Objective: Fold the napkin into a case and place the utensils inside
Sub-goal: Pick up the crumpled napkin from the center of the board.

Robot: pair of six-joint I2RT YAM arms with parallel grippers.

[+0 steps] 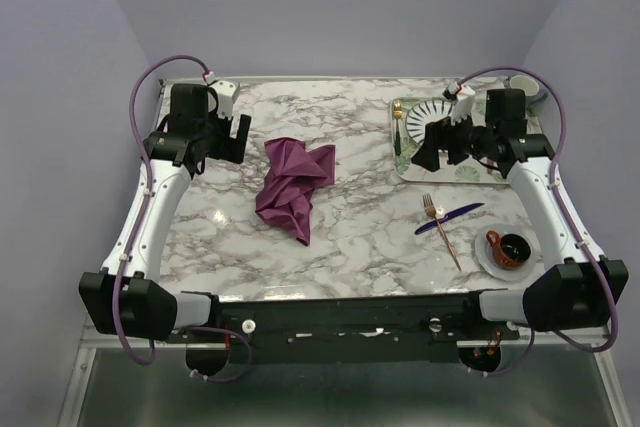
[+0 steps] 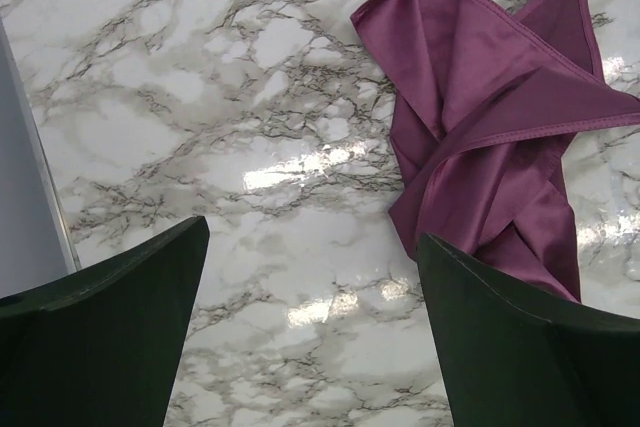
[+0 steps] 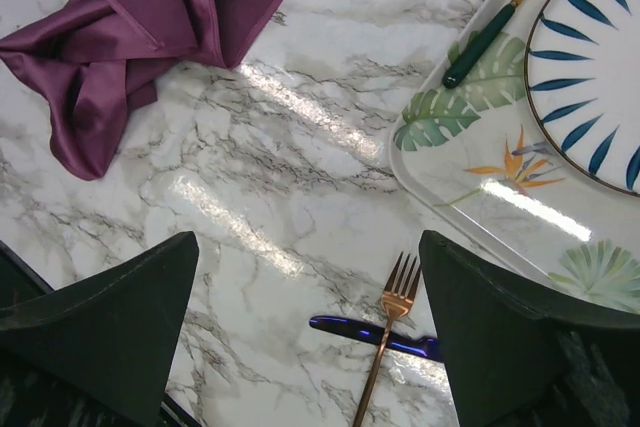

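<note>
we find the napkin point(image 1: 292, 185) lying in a crumpled, loosely twisted heap on the marble table point(image 1: 350, 247), left of centre, with several hemmed edges and at least two corners standing free of the pile. no case is formed yet. the left gripper point(image 2: 315, 337) hangs above bare marble just beside the heap, jaws spread wide and holding nothing. the right gripper point(image 3: 310, 337) hangs over the right side, jaws equally wide and empty. the fork point(image 3: 397, 292) and the knife point(image 3: 345, 326) lie crossed on the table near the tray point(image 3: 450, 137), the fork appearing to rest over the knife, both well apart from the napkin. in our judgement the cloth is light, limp and slick: its sheen suggests it will slide on the polished stone and slip through a loose pinch, and it will not hold a crease unless pressed. we would take it by a hemmed corner, where the doubled edge gives the fingers more to bite, one corner per arm, and draw it flat before any folding. gripping the middle of the heap risks catching several layers at once. the utensils we judge thin, rigid and low to the surface, so hard to get under. the fork's handle, where it rides up over the knife, looks the easiest place to pinch, and the knife could be taken once the fork is off it.
</note>
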